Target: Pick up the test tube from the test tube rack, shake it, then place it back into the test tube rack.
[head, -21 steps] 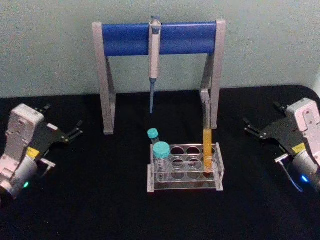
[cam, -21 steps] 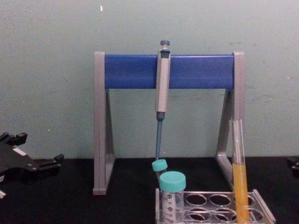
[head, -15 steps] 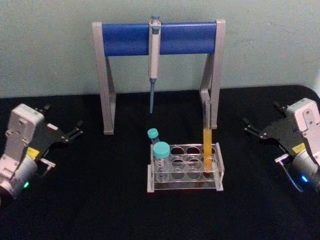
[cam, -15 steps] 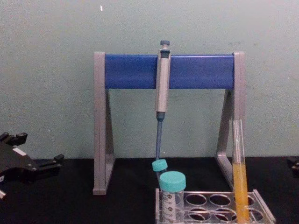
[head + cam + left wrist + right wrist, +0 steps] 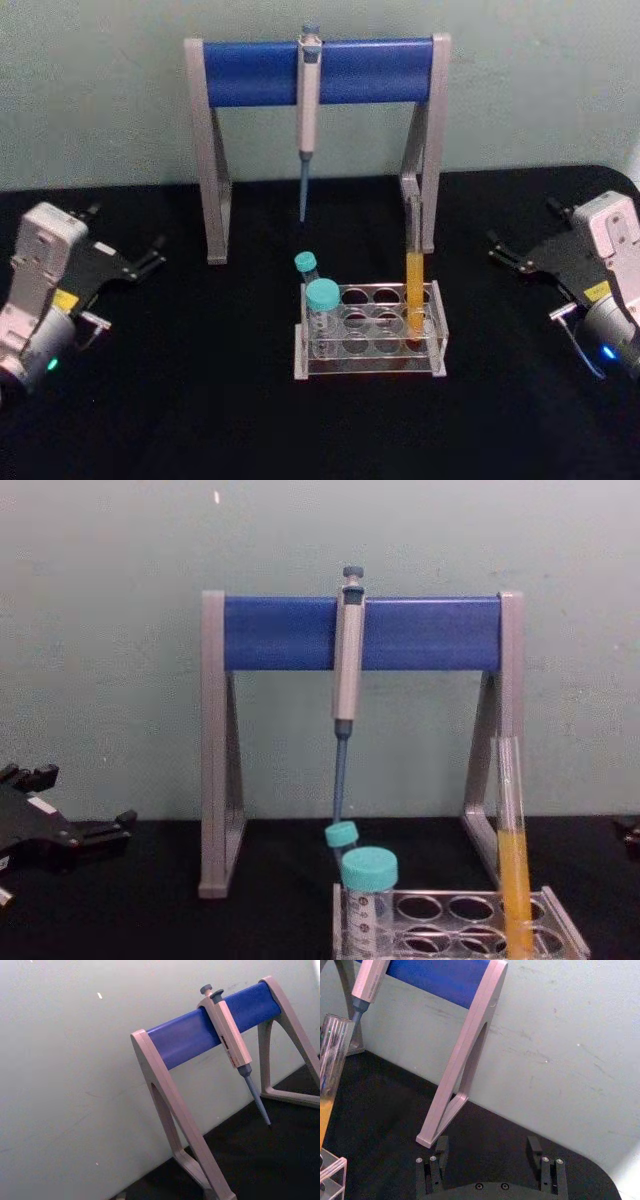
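Well to the right of the rack point(image 5: 375, 366), the right pincer point(image 5: 522, 232) hangs with its fingers spread wide and nothing between them, aimed toward the tube point(image 5: 414, 272). That tube stands upright in a hole at the rack's right end, orange liquid filling its lower part and bare glass rising high above the rack's top plate. Two teal-capped vials point(image 5: 322, 303) sit at the rack's left end. A grey-and-blue stand point(image 5: 250, 72) rises behind the rack with a pipette point(image 5: 308, 110) hung from its bar. Well to the left of the rack, the left pincer point(image 5: 122, 235) sits open and empty too.

The pick-up is not yet begun. The right arm looks the nearer one; it would do best to close on the bare glass above the liquid, keep off the stand's leg just behind, and lift straight up so the rack stays put.

Which row holds the tube is hard to tell. Its rim blurs into the stand's leg, and the chest view cuts off the rack's front.
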{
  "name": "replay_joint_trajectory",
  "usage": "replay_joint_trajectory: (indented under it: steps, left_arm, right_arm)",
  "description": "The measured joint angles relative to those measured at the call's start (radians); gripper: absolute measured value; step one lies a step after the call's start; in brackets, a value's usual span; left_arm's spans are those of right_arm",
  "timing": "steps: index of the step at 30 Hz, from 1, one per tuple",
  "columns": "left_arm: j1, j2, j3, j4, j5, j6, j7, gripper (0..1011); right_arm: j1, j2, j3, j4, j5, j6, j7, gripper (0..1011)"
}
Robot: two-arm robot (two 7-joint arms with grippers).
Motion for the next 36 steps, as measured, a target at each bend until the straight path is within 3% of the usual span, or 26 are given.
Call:
replay_joint_trajectory:
  steps: [36]
  left_arm:
    - [0.000, 0.000, 0.000, 0.000, 0.000, 0.000, 0.000, 1002]
  right_arm:
    - [0.000, 0.000, 0.000, 0.000, 0.000, 0.000, 0.000, 1000]
